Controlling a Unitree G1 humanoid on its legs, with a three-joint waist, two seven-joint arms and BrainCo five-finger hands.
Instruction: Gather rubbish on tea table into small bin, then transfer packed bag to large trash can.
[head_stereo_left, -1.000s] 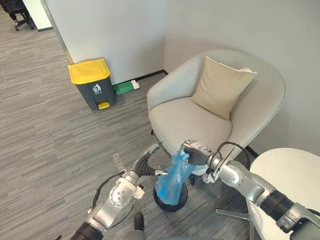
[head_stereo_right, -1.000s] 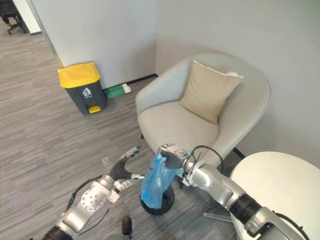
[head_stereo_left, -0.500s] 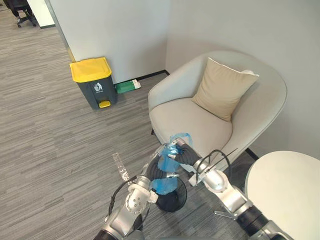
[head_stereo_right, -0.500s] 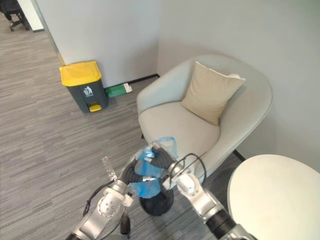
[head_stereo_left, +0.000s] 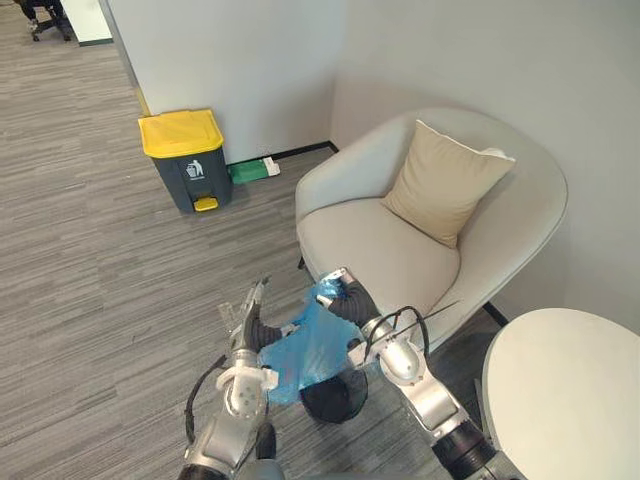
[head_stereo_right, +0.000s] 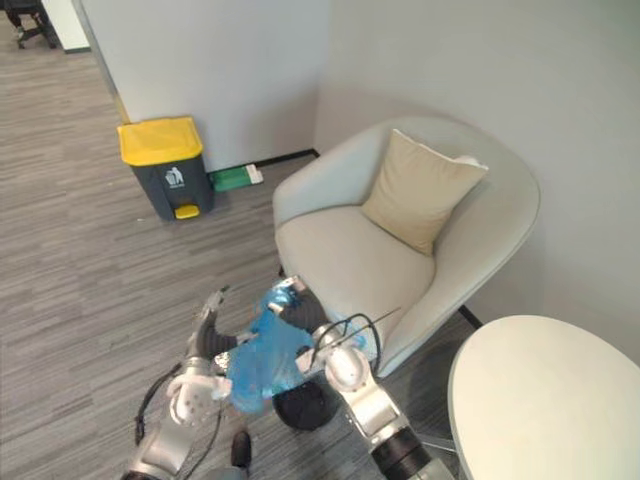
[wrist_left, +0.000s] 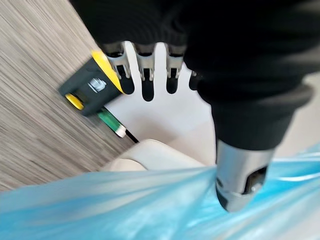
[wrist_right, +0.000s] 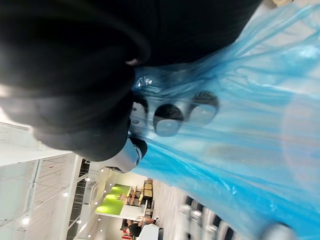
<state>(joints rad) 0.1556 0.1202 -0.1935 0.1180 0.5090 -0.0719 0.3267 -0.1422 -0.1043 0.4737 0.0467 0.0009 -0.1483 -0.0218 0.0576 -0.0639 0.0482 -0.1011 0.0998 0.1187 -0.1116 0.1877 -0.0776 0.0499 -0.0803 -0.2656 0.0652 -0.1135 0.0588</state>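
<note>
The thin blue plastic bag (head_stereo_left: 312, 350) hangs in the air between the two hands, just above the small round black bin (head_stereo_left: 335, 402) on the grey striped floor (head_stereo_left: 100, 280). The right hand (head_stereo_left: 346, 297) has its fingers curled tight round the top of the bag. The left hand (head_stereo_left: 251, 322) has its fingers straight up, with the thumb (wrist_left: 240, 182) touching the bag. Just behind is a pale grey armchair (head_stereo_left: 370, 245) with a tan pillow (head_stereo_left: 440, 185). A grey trash can with a yellow lid (head_stereo_left: 184, 160) stands well apart, by the wall.
</note>
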